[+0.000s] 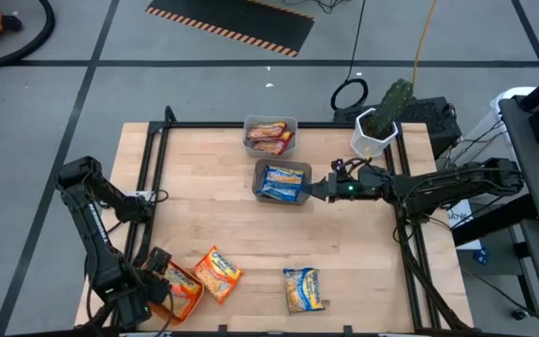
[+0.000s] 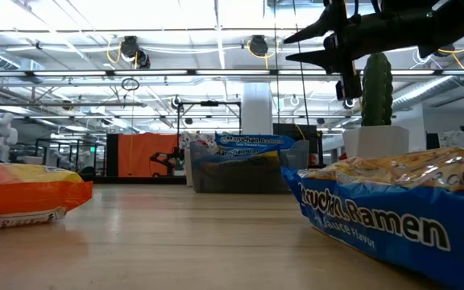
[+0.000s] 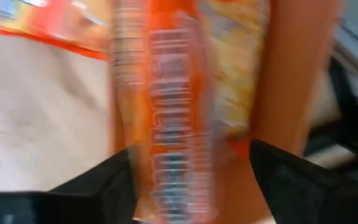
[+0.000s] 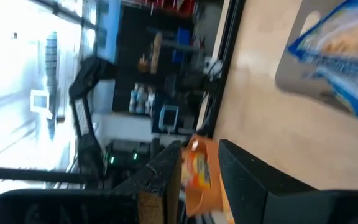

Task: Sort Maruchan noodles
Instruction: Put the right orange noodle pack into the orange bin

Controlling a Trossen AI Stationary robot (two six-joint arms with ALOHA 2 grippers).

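Orange plastic fills my left wrist view: the left hand straddles an orange packet at the worktop's near-left corner, fingers spread, not pinching. If I lift now, it may slide out. The right hand hovers part-closed and empty beside the grey bin holding blue packets; it is well above the rim.
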